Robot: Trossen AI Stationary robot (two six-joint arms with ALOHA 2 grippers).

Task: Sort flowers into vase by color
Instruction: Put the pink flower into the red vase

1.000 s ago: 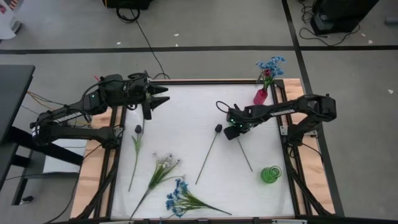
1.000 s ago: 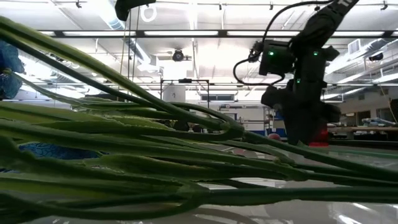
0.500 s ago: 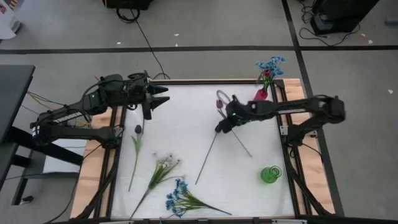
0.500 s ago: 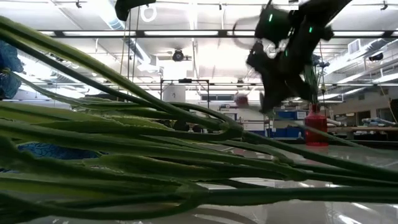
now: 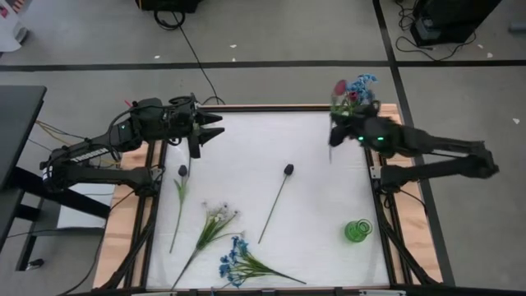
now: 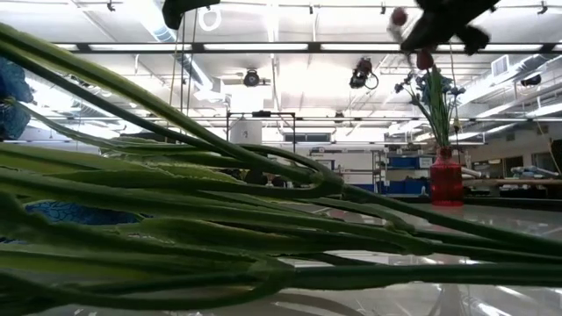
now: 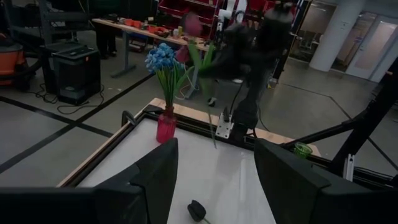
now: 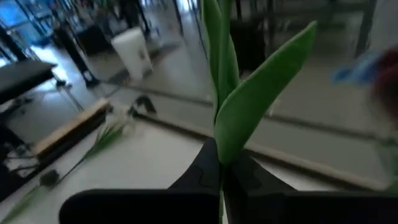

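Observation:
My right gripper [image 5: 334,136] is up over the table's far right corner, shut on a flower with a red-pink bud [image 7: 191,23] and a green stem. Beside it stands a red vase [image 7: 165,127] holding blue flowers [image 5: 359,84]. My left gripper [image 7: 214,186] waits open at the far left, level, with nothing between its fingers. On the white table lie two dark-budded flowers [image 5: 288,170] [image 5: 182,171], a white cluster [image 5: 219,214] and a blue cluster [image 5: 235,261]. A green vase [image 5: 357,230] stands near the right edge. My right gripper pinches the flower's green stem [image 8: 219,157] between its two fingers, just below the leaves [image 8: 261,81]. The fingers come about level from the table's right side and lie across the stem. The flower stands nearly upright, clear of the table, with the bud on top and the stem's lower end [image 7: 214,135] hanging free.
Green stems [image 6: 219,219] of the near flowers fill the low view's foreground. Wooden rails [image 5: 123,214] and a dark frame border the white mat. There is bare mat [image 5: 246,140] in the table's far middle.
My right gripper has shut on the stem of the flower that lay on the table's right half. It has then risen and gone toward the far right corner, tipping from pointing down to about level. The flower has been lifted clear and turned from lying flat to nearly upright.

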